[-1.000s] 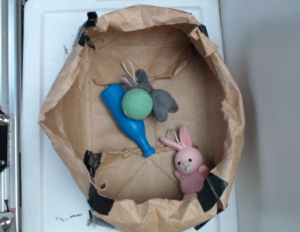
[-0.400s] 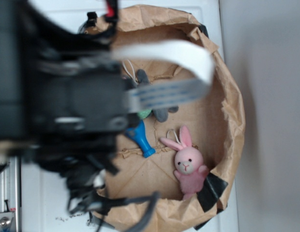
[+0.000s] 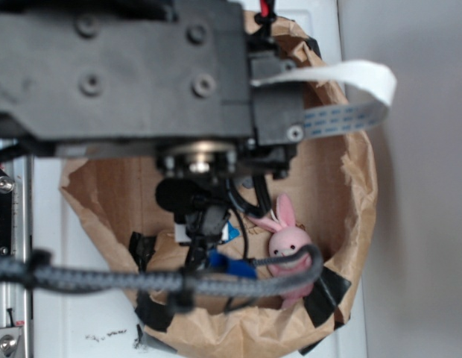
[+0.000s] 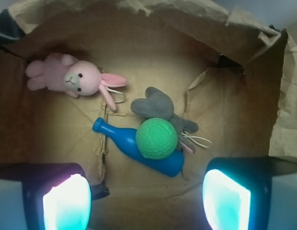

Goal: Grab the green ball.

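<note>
In the wrist view the green ball (image 4: 156, 138), dimpled like a golf ball, rests on a blue bottle (image 4: 134, 146) in the middle of the brown paper bin. My gripper (image 4: 146, 199) is open; its two glowing pads (image 4: 67, 203) stand wide apart at the bottom of the frame. The ball lies ahead of the pads, not between them. In the exterior view the black arm (image 3: 141, 67) hides the ball.
A grey plush toy (image 4: 158, 105) lies just behind the ball, touching it. A pink bunny (image 4: 79, 79) (image 3: 290, 242) sits further off by the bin's wall. Crumpled paper walls (image 4: 234, 38) (image 3: 358, 171) ring the bin on all sides.
The arm has swung in from the left over the bin and now covers the ball, the bottle and the grey toy in the exterior view. The toys have not moved.
</note>
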Robot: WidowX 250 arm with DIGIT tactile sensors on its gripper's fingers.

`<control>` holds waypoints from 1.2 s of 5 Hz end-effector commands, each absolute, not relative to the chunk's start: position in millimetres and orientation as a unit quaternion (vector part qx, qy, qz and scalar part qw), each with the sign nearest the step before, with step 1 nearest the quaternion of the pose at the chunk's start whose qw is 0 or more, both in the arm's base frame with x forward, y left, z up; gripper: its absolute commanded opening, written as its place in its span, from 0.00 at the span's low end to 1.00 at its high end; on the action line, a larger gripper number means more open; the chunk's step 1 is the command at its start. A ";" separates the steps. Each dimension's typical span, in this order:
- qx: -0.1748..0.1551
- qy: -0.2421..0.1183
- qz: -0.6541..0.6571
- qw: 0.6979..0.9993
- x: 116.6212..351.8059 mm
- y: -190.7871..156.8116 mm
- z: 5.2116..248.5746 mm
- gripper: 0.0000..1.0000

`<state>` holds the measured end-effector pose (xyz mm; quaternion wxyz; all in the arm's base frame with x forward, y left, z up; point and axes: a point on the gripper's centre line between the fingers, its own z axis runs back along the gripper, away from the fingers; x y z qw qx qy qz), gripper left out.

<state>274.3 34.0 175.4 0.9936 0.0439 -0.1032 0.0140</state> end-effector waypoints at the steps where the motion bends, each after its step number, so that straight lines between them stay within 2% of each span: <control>1: 0.048 -0.126 0.017 0.991 277.0 36.3 190.4 1.00; 2: 0.048 -0.126 0.017 0.991 277.0 36.3 190.4 1.00; 3: 0.041 -0.140 0.025 0.989 277.0 40.0 157.5 1.00; 5: 0.066 -0.121 0.019 0.990 284.4 41.9 109.2 1.00; 6: 0.067 -0.122 0.025 0.990 294.0 45.4 97.3 1.00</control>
